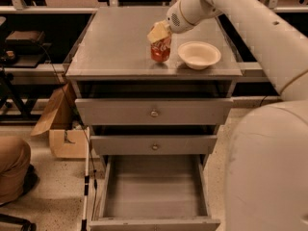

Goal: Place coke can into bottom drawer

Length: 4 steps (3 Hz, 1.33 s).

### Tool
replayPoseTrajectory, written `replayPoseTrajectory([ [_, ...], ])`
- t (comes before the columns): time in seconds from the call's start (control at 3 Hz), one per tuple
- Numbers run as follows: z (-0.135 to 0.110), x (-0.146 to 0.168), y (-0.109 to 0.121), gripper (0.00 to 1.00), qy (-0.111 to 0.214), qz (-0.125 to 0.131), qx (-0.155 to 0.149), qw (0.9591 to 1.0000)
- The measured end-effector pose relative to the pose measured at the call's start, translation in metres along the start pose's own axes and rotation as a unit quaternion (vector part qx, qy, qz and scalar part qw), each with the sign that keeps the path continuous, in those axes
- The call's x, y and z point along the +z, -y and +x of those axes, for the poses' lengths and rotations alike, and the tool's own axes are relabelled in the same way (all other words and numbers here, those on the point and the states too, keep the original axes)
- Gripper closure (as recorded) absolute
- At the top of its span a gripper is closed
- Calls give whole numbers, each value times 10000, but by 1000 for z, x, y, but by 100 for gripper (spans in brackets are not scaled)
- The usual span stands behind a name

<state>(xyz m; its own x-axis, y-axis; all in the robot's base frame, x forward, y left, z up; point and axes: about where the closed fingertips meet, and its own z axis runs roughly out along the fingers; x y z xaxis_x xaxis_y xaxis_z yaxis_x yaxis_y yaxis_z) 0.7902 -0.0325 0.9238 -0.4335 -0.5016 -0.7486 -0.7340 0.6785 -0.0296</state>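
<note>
The coke can [160, 51], red with a silver top, stands upright on the grey cabinet top [120, 42], just left of the cream bowl. My gripper [159, 33] comes down from the upper right, and its cream fingers [157, 32] close around the top of the can and hide its lid. The bottom drawer [153, 189] is pulled fully open below. It is a deep grey tray with nothing in it.
A cream bowl [199, 55] sits right of the can. The two upper knobbed drawers [154, 112] are closed. My white arm and base [269, 162] fill the right side. A cardboard box [62, 129] and a person's leg [12, 167] are on the floor at left.
</note>
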Motion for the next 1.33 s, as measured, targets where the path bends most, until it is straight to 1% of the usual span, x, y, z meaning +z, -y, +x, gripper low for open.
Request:
replayPoseTrajectory([
  [0.33, 13, -53, -7, 100, 256, -70, -193, 9995],
  [0.67, 21, -122, -52, 100, 888, -318, -510, 9942],
  [1.0, 60, -154, -99, 100, 1178, -652, -509, 9896],
  [1.33, 152, -155, -111, 100, 1190, -664, -244, 9904],
])
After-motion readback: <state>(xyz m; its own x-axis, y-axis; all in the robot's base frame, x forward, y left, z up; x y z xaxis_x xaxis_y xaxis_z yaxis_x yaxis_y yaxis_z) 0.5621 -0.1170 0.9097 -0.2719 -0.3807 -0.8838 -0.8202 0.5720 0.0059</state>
